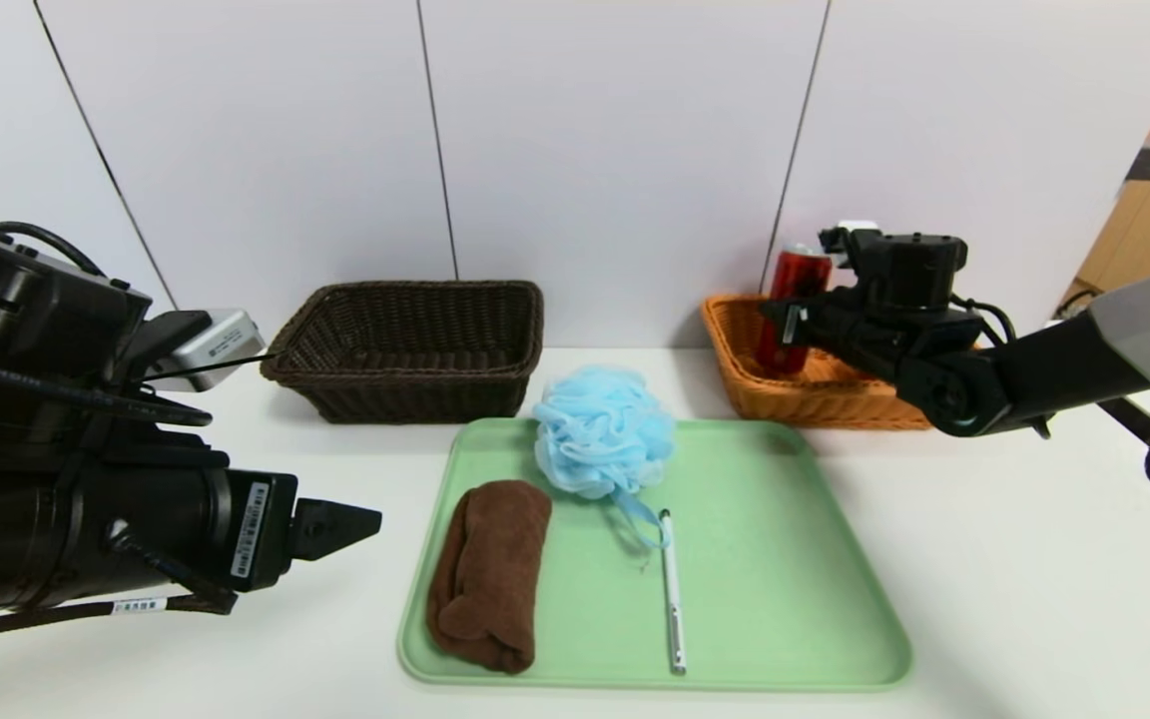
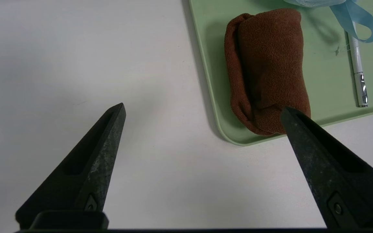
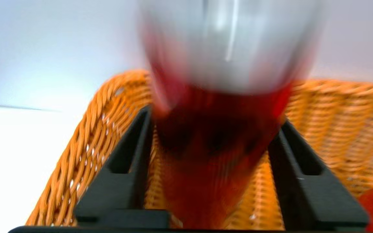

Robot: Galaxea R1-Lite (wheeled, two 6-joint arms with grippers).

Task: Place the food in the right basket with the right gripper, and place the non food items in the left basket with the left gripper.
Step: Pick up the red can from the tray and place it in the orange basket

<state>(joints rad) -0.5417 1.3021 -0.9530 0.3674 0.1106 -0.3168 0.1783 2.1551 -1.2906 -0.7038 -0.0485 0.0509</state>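
Can (image 1: 793, 310) sits upright in the orange basket (image 1: 735, 345), so I'm opening the right gripper to let it go, while the left gripper (image 2: 202, 111) waits spread wide near the desk's left edge.

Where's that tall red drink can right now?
The tall red drink can stands upright between the fingers of the right gripper, in the orange-tan woven wicker basket on the robot's right.
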